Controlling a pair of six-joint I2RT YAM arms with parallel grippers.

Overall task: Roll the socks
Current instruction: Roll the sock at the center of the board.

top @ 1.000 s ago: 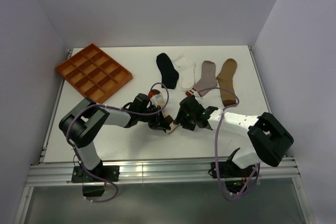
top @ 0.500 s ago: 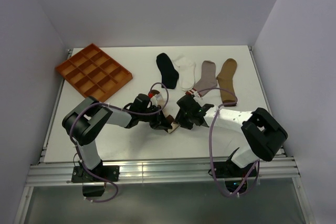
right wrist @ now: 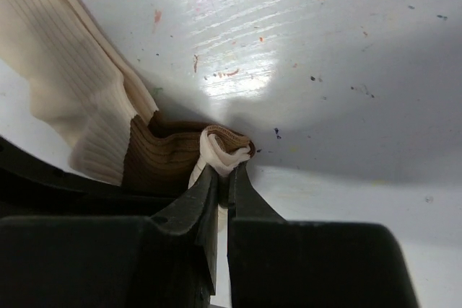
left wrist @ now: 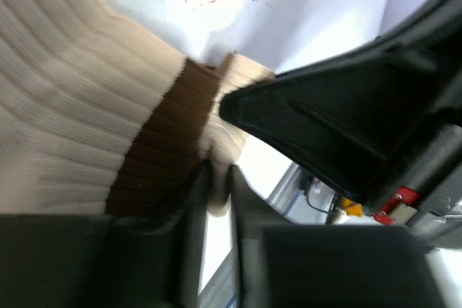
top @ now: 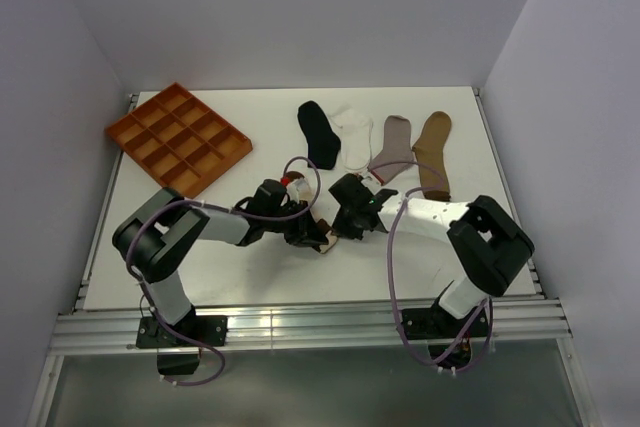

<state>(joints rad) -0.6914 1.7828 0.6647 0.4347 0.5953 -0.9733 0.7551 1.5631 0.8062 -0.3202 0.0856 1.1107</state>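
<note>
The cream sock with brown bands (top: 325,240) lies bunched between my two grippers near the table's front middle. In the left wrist view its ribbed cream body (left wrist: 79,120) and brown band fill the left side. My left gripper (left wrist: 218,172) pinches a cream fold with its jaws nearly together. My right gripper (right wrist: 224,171) is shut on the sock's rolled cream-and-brown edge (right wrist: 225,143). From above, the left gripper (top: 305,232) and the right gripper (top: 343,225) almost touch. The black sock (top: 320,134), white sock (top: 355,137), grey sock (top: 392,147) and tan sock (top: 434,152) lie flat in a row behind.
An orange compartment tray (top: 178,137) sits at the back left of the white table (top: 250,277). The right arm's cable loops over the grey and tan socks' lower ends. The right gripper's black body (left wrist: 339,120) looms close in the left wrist view.
My right gripper has slid left up to the cream sock and closed on its edge. The left gripper has stayed in place on the sock.
</note>
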